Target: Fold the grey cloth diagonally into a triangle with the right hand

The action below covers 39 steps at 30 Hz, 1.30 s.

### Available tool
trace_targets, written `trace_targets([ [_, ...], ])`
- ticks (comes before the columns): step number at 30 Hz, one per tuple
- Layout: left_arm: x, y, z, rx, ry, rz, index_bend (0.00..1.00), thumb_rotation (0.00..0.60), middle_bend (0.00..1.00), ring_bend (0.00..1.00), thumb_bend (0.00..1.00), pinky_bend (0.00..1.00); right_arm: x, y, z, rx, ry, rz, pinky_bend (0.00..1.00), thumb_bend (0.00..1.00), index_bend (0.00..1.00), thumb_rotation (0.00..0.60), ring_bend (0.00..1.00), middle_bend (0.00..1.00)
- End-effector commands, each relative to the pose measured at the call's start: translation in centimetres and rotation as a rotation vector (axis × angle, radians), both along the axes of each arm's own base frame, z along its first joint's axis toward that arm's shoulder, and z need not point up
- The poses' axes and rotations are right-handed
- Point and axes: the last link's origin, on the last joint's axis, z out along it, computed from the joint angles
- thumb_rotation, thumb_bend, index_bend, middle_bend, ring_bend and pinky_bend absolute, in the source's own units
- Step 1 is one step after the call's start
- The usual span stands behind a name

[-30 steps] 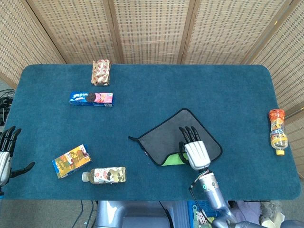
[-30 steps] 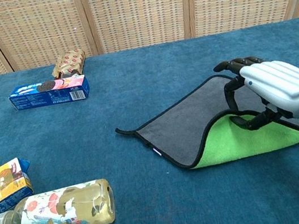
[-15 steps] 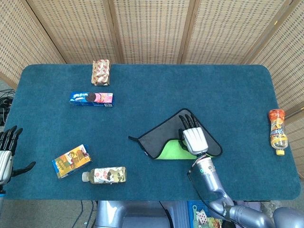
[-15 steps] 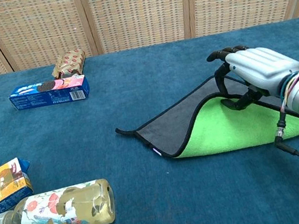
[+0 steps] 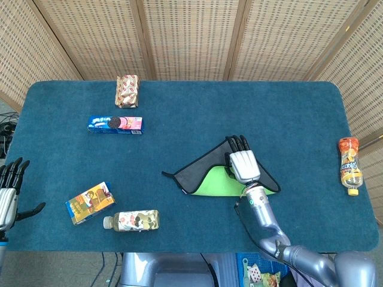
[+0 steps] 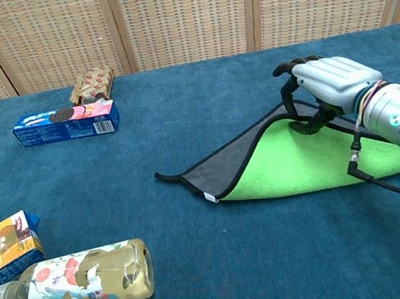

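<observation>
The grey cloth point(image 5: 194, 173) point(image 6: 221, 163) lies right of the table's middle, with its near part turned over so the green underside point(image 5: 224, 184) point(image 6: 303, 167) faces up in a rough triangle. My right hand point(image 5: 242, 162) point(image 6: 327, 81) hovers over the cloth's far corner. Its fingers curl down and pinch the turned-over corner there. My left hand point(image 5: 7, 192) hangs off the table's left edge with fingers spread and nothing in it; only the head view shows it.
A blue cookie box point(image 5: 115, 124) point(image 6: 65, 124) and a red-brown snack pack point(image 5: 127, 91) point(image 6: 91, 84) lie at the far left. Near the front left are a yellow carton point(image 5: 90, 202) point(image 6: 1, 248) and a lying bottle point(image 5: 131, 220) point(image 6: 76, 284). An orange bottle point(image 5: 349, 165) lies at the right edge.
My right hand has carried the cloth's near corner away from me toward the far corner. The green underside has spread wider and most of the grey face is covered.
</observation>
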Motion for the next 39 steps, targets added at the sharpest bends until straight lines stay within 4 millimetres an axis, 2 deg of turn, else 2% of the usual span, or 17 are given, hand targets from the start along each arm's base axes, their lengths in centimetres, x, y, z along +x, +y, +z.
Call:
trace_targets([
  [1, 0.0, 0.0, 0.0, 0.001, -0.001, 0.000, 0.00, 0.600, 0.00, 0.00, 0.15, 0.00, 0.1, -0.7, 0.0, -0.002, -0.009, -0.010, 0.00, 0.55, 0.61, 0.600, 0.00, 0.12],
  [15, -0.1, 0.3, -0.1, -0.003, -0.001, 0.007, 0.00, 0.600, 0.00, 0.00, 0.15, 0.00, 0.8, -3.4, 0.4, -0.030, 0.011, -0.016, 0.00, 0.54, 0.61, 0.600, 0.00, 0.12],
  [27, -0.2, 0.4, -0.4, -0.014, 0.000, 0.010, 0.00, 0.600, 0.00, 0.00, 0.15, 0.00, 0.0, -5.2, 1.1, -0.059, 0.026, -0.060, 0.00, 0.54, 0.61, 0.600, 0.00, 0.12],
  [39, -0.2, 0.5, -0.5, -0.017, 0.001, 0.007, 0.00, 0.600, 0.00, 0.00, 0.15, 0.00, -0.5, -6.0, 1.4, -0.070, 0.040, -0.073, 0.00, 0.54, 0.61, 0.600, 0.00, 0.12],
])
